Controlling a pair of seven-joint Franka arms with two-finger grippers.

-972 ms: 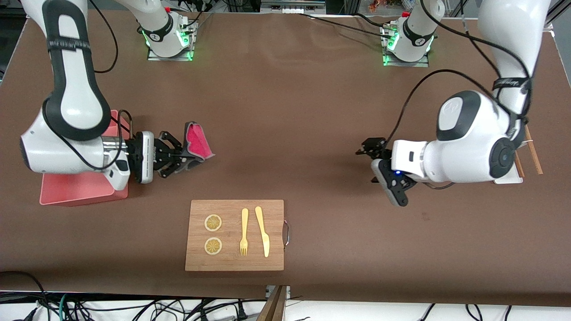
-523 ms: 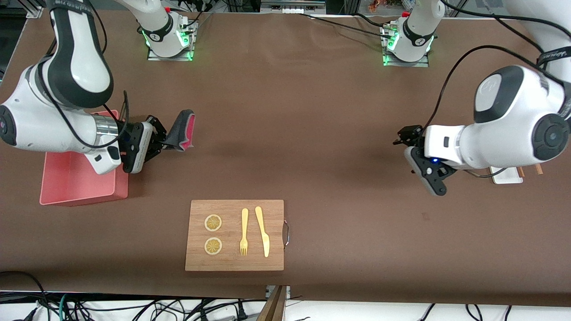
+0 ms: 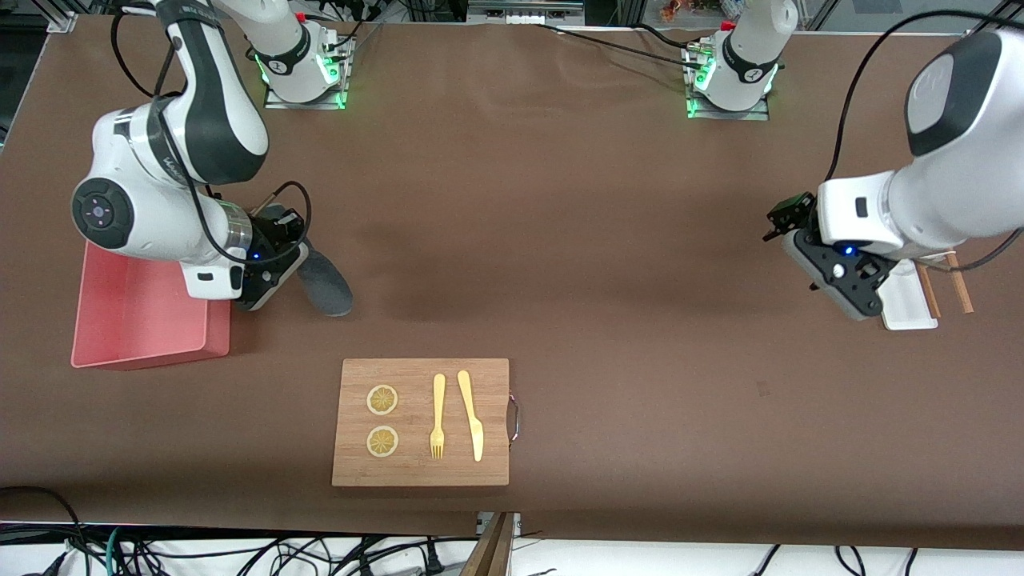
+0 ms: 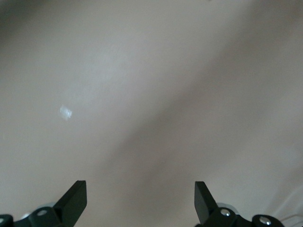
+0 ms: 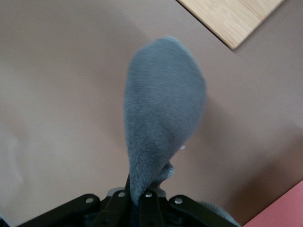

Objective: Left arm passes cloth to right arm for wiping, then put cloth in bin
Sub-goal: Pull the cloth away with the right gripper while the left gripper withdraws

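Note:
My right gripper (image 3: 286,258) is shut on the cloth (image 3: 324,282) and holds it well above the brown table, beside the pink bin (image 3: 136,312). Only the cloth's dark grey face shows, and it hangs out from the gripper toward the wooden board. In the right wrist view the cloth (image 5: 163,109) rises from between the closed fingers of the right gripper (image 5: 141,198), and a corner of the bin (image 5: 289,208) shows. My left gripper (image 3: 788,214) is open and empty, over bare table by the white tray. Its own view shows the left gripper (image 4: 141,194) wide apart over bare table.
A wooden board (image 3: 496,376) with two lemon slices, a yellow fork (image 3: 438,416) and a yellow knife (image 3: 470,414) lies nearer the front camera; its corner shows in the right wrist view (image 5: 232,16). A white tray (image 3: 908,302) and chopsticks (image 3: 957,282) lie under the left arm.
The right arm swung the cloth beside the bin and turned it, so the red face no longer shows. The left arm drew back toward its end of the table.

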